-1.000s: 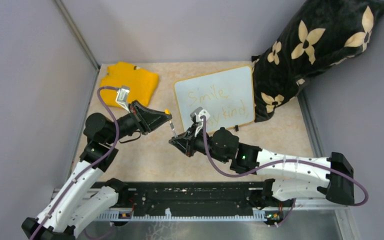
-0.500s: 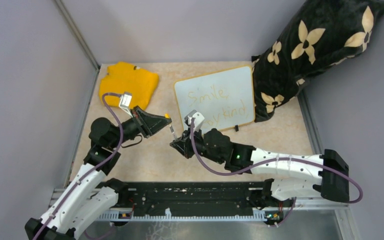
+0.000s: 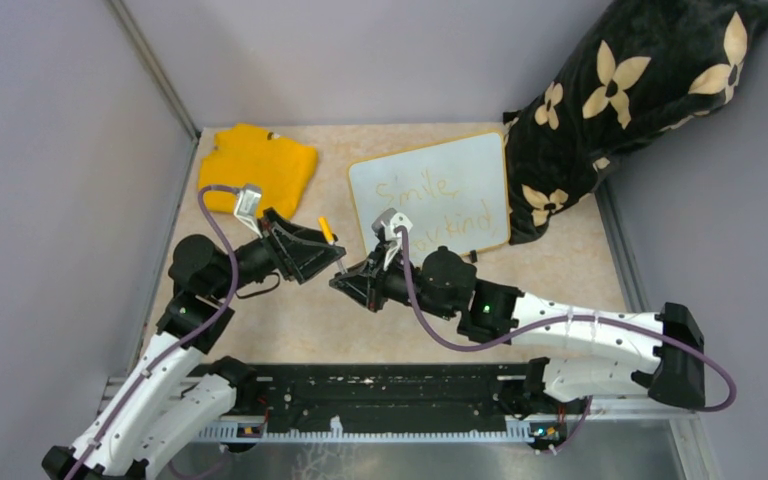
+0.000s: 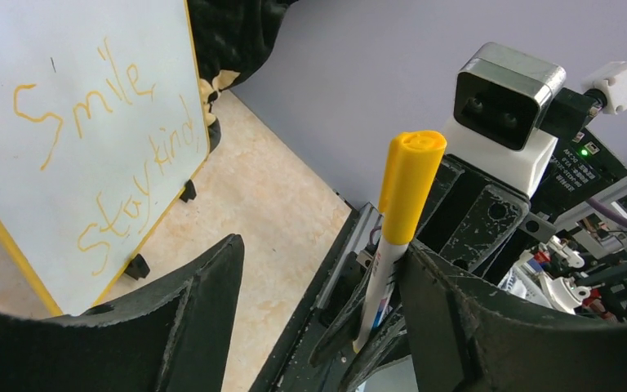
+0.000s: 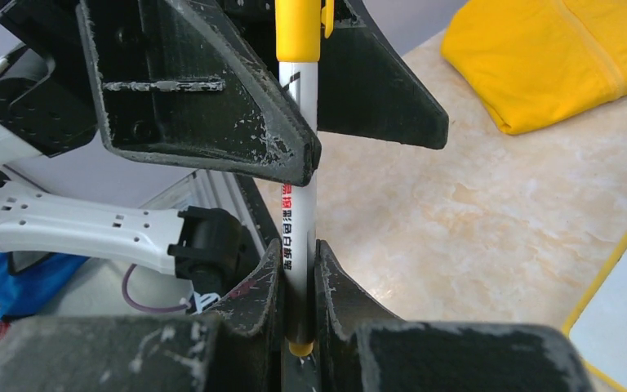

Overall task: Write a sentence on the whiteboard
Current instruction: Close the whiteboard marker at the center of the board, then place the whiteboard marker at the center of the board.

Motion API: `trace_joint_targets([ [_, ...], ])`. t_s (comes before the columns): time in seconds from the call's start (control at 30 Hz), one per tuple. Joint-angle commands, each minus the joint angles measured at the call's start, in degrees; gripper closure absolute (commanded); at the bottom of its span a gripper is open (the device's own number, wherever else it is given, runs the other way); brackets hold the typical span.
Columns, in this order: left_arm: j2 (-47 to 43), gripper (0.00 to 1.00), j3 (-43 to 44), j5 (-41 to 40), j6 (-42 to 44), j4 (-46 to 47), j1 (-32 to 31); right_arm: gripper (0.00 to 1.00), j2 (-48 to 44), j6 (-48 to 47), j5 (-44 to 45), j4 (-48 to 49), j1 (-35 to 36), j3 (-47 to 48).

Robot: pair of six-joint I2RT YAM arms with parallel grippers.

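The whiteboard (image 3: 430,195) (image 4: 90,106) stands tilted at the back of the table. It bears the sentence (image 3: 438,205) (image 4: 102,147) "Smile" and "Stay kind" in yellow-orange. A white marker (image 3: 330,238) (image 4: 398,214) (image 5: 299,196) with a yellow cap stands upright in front of the board. My right gripper (image 3: 344,281) (image 5: 300,255) is shut on its lower barrel. My left gripper (image 3: 322,250) (image 4: 322,249) is open, its jaws standing wide on either side of the marker's upper part; its right finger (image 4: 449,302) is close beside the marker.
A yellow cloth (image 3: 257,165) (image 5: 555,57) lies at the back left. A black flowered cushion (image 3: 630,90) leans behind the board's right end. Grey walls close in the left and back. A black rail (image 3: 380,398) runs along the near edge.
My left gripper, shut on the yellow cap before, has opened. The cap now sits on the marker in my right gripper. Both arms shifted slightly.
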Motion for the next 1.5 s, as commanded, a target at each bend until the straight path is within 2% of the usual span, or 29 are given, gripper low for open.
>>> trace_joint_targets([
  [0.0, -0.22, 0.28, 1.85, 0.39, 0.45, -0.35, -0.06, 1.0, -3.1, -0.26, -1.87, 2.33, -0.69, 0.92],
  [0.13, -1.17, 0.32, 0.5, 0.38, -0.8, 1.03, -0.07, 1.0, -4.18, 0.39, -0.5, 3.36, -0.68, -1.16],
  [0.27, -1.57, 0.35, -3.03, 3.51, -4.59, 8.24, -0.05, 1.0, -4.2, 1.14, -0.77, 4.98, -0.69, -2.42],
  [0.43, 0.29, 0.52, -3.26, 6.38, -6.21, 9.26, -0.03, 1.0, -3.91, 1.42, -0.61, 6.02, -0.69, -2.9],
  [0.63, 1.02, 0.59, -4.85, 8.13, -7.37, 12.18, -0.02, 1.0, -2.68, 1.56, -1.04, 7.02, -0.69, -2.91],
  [0.9, 1.3, 0.99, -4.91, 8.41, -5.66, 11.02, -0.06, 1.0, -1.61, 1.66, -1.08, 6.39, -0.71, -2.9],
  [0.97, 0.85, 1.0, -4.43, 6.78, -3.97, 8.33, -0.09, 1.0, -1.91, 1.7, -0.32, 4.95, -0.69, -2.91],
  [1.0, 0.63, 1.0, -4.1, 5.6, -3.05, 6.81, -0.09, 0.94, -2.08, 1.79, 0.35, 4.02, -0.7, -2.95],
  [1.1, 0.12, 1.0, -2.96, 1.37, 1.07, 0.78, -0.01, 0.49, -3.25, 2.46, 3.29, 0.14, -0.69, -3.15],
  [1.2, -0.43, 1.0, -1.21, -3.8, 4.78, -6.21, -0.06, 0.14, -4.78, 3.91, 7.48, -5.83, -0.7, -2.37],
  [1.23, -0.65, 1.0, -0.76, -5.61, 5.73, -8.59, -0.06, 0.08, -5.17, 4.57, 9.63, -8.24, -0.69, -1.92],
  [1.33, -0.98, 1.0, -0.23, -11.08, 8.09, -14.2, -0.06, 0.02, -6.2, 8.44, 20.67, -19.63, -0.78, -0.58],
  [1.47, 0.29, 1.0, -0.25, -15.18, 10.14, -19.9, -0.06, 0.01, -6.49, 13.18, 31.42, -31.77, -1.02, 0.4],
])
